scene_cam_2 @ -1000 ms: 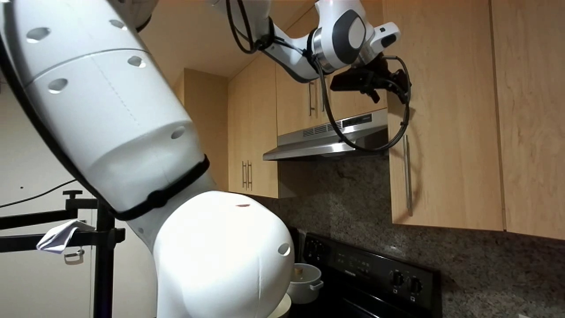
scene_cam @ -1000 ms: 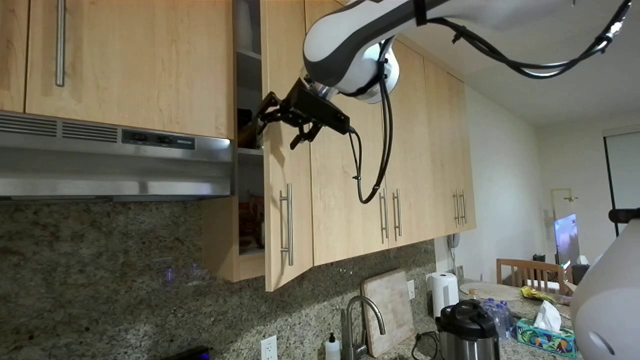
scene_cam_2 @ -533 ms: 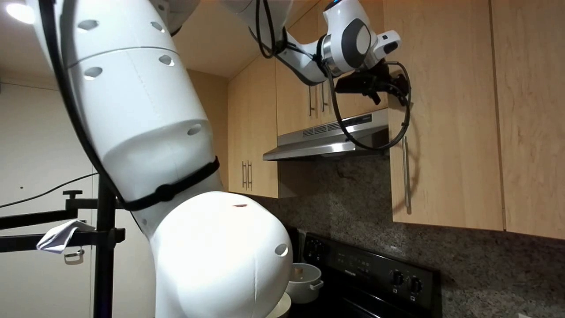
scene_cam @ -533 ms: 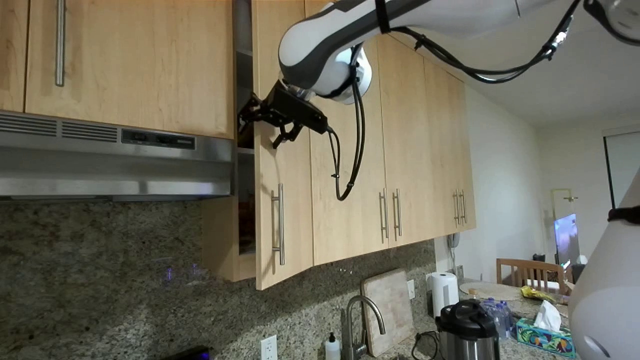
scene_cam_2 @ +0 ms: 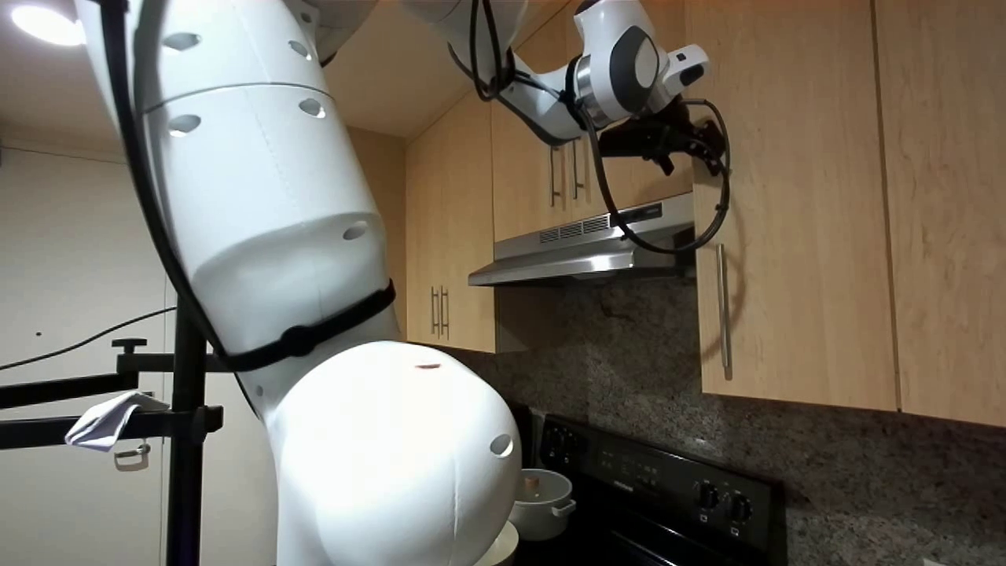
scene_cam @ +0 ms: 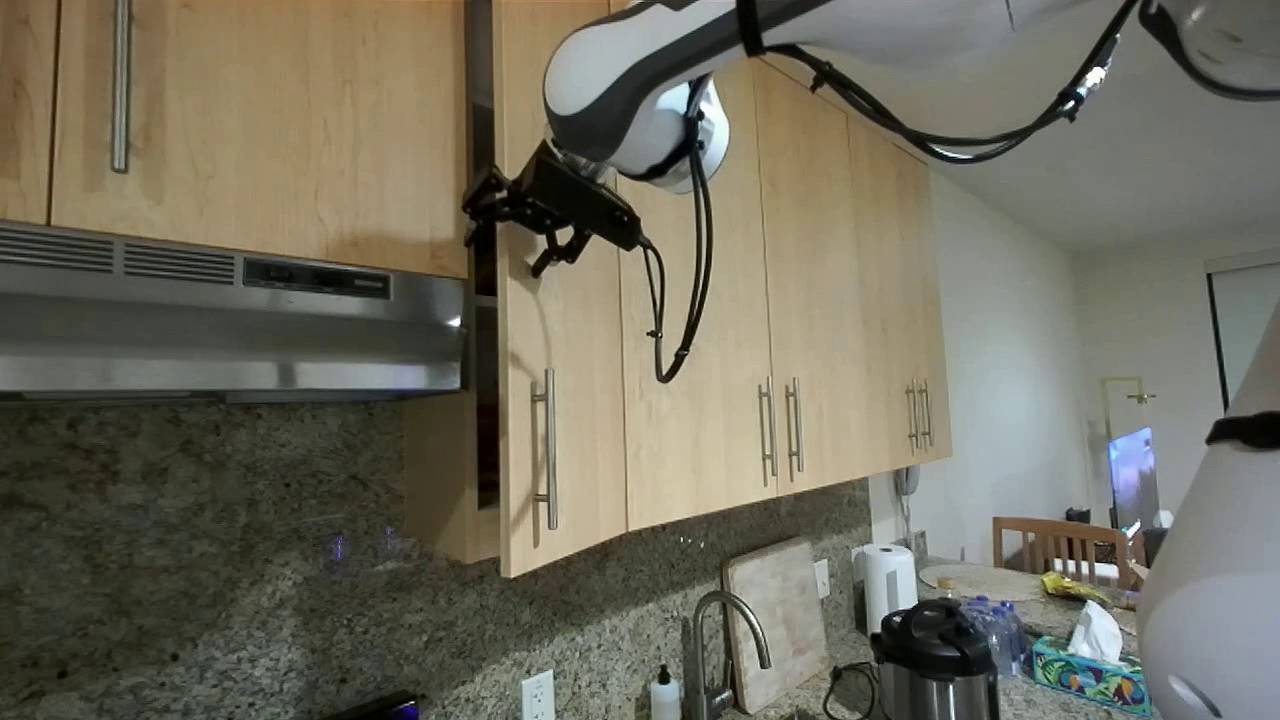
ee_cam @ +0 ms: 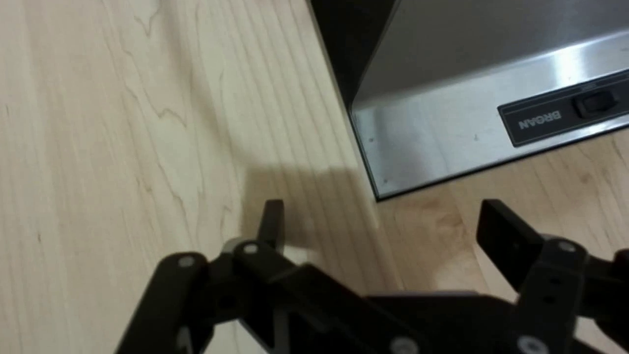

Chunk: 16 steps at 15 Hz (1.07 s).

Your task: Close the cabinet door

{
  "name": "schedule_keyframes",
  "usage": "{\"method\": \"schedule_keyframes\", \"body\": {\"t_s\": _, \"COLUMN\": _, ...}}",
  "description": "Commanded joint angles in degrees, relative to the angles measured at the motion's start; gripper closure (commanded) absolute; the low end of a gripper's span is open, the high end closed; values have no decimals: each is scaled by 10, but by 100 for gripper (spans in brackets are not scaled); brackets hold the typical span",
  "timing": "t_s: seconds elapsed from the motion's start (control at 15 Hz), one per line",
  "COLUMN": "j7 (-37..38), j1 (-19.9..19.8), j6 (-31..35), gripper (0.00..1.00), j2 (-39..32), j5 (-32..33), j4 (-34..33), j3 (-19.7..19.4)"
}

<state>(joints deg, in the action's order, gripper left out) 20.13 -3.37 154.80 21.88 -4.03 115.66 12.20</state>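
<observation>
The cabinet door, a tall light-wood panel, stands partly open; a narrow dark gap shows along its free edge. Its bar handle is near the lower edge. The door and handle also show in an exterior view. My black gripper is at the door's free edge, well above the handle, its fingers spread with nothing between them. It also shows in an exterior view. In the wrist view, one finger of the gripper is over the door face, the other beyond its edge. Contact is unclear.
A steel range hood and a shorter light-wood door adjoin the gap. The hood also shows in the wrist view. Doors with paired handles continue along the wall. Below are a faucet and a stove.
The door has swung toward the cabinet, and the gap has narrowed. My arm and gripper have moved left in an exterior view along with the door, and slightly up most recently. The gripper stays open.
</observation>
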Motion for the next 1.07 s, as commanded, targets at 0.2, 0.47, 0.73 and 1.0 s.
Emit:
{"method": "schedule_keyframes", "body": {"t_s": 0.2, "j7": 29, "j1": -4, "j6": 3, "gripper": 0, "j2": -41, "j5": 34, "j4": -45, "j3": 6}}
{"method": "schedule_keyframes", "body": {"t_s": 0.47, "j7": 34, "j1": -2, "j6": 0, "gripper": 0, "j2": -66, "j5": 43, "j4": -75, "j3": 2}}
{"method": "schedule_keyframes", "body": {"t_s": 0.73, "j7": 31, "j1": 4, "j6": -5, "gripper": 0, "j2": -87, "j5": 44, "j4": -103, "j3": -3}}
{"method": "schedule_keyframes", "body": {"t_s": 1.0, "j7": 31, "j1": 8, "j6": -10, "gripper": 0, "j2": -105, "j5": 48, "j4": -125, "j3": -5}}
